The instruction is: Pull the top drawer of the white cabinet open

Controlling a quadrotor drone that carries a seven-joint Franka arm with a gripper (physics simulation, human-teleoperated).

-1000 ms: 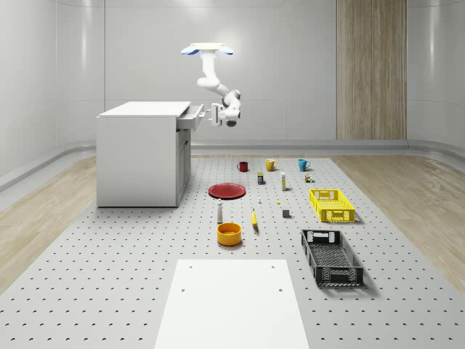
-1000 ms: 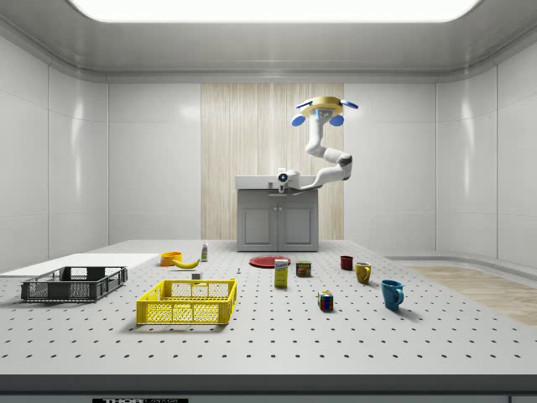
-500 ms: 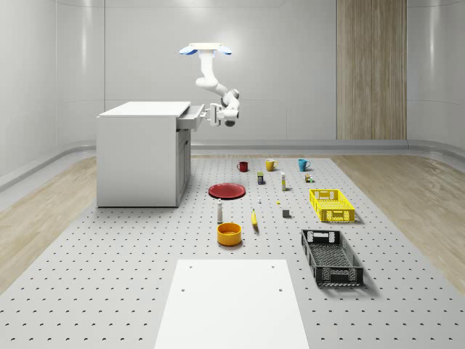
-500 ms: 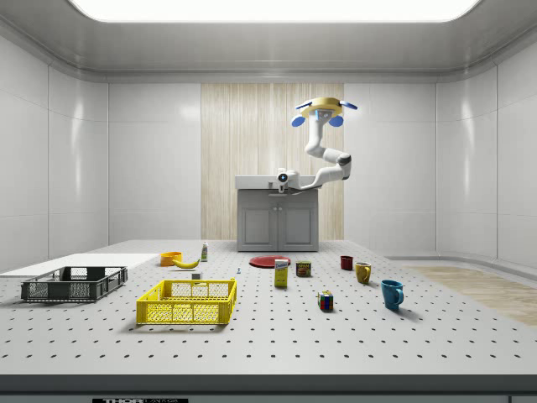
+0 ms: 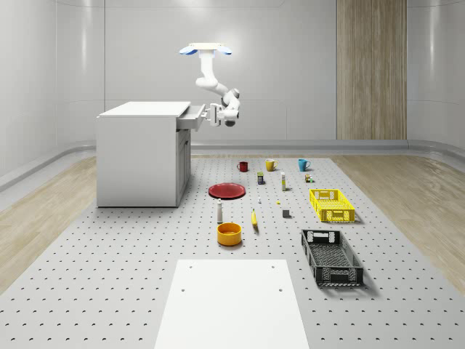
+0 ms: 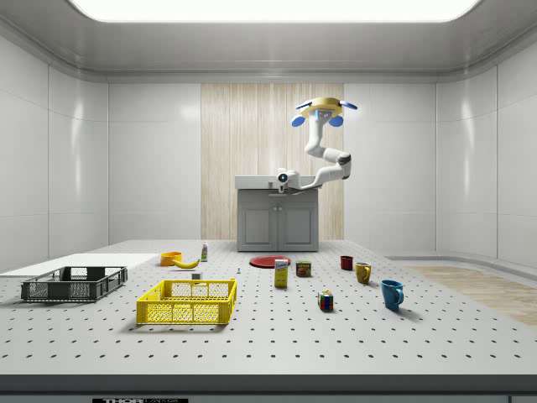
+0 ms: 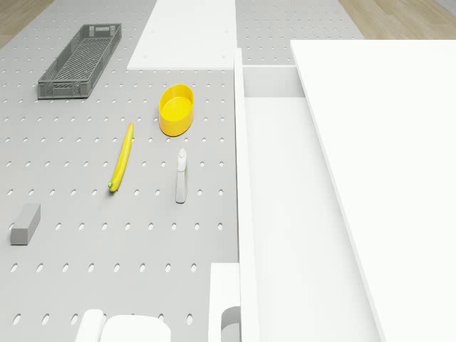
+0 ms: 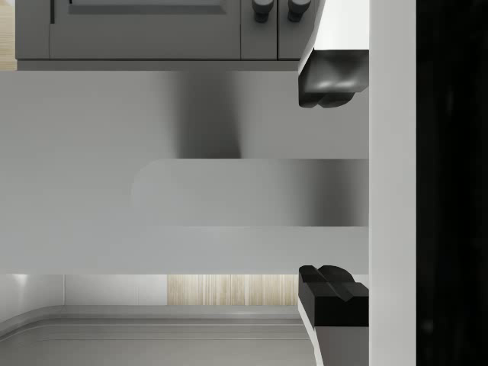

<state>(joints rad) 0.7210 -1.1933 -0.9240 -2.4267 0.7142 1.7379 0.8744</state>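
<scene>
The white cabinet (image 5: pixel 138 156) stands at the whole-scene view's left, and its top drawer (image 5: pixel 190 118) sticks partly out of the front. In the drone view the drawer's bare inside (image 7: pixel 285 214) lies beside the cabinet top (image 7: pixel 385 178). The drone (image 5: pixel 207 49) hovers in front of the cabinet, above drawer height, with the arm bent down to the drawer front. My gripper (image 5: pixel 214 116) is at the drawer's handle (image 8: pixel 244 192). It is open: the black fingertips (image 8: pixel 329 88) stand on either side of the handle with a gap to each. In the side view the gripper (image 6: pixel 283 188) is at the cabinet's top edge.
On the pegboard floor in front of the cabinet lie a red plate (image 5: pixel 227 190), a yellow bowl (image 5: pixel 229 233), a banana (image 5: pixel 254 219), three mugs (image 5: pixel 270 165), a yellow crate (image 5: pixel 331 205) and a black crate (image 5: pixel 331 257). A white board (image 5: pixel 232 302) lies nearest the camera.
The drone and the arm have shifted slightly toward the cabinet. The drawer looks unchanged.
</scene>
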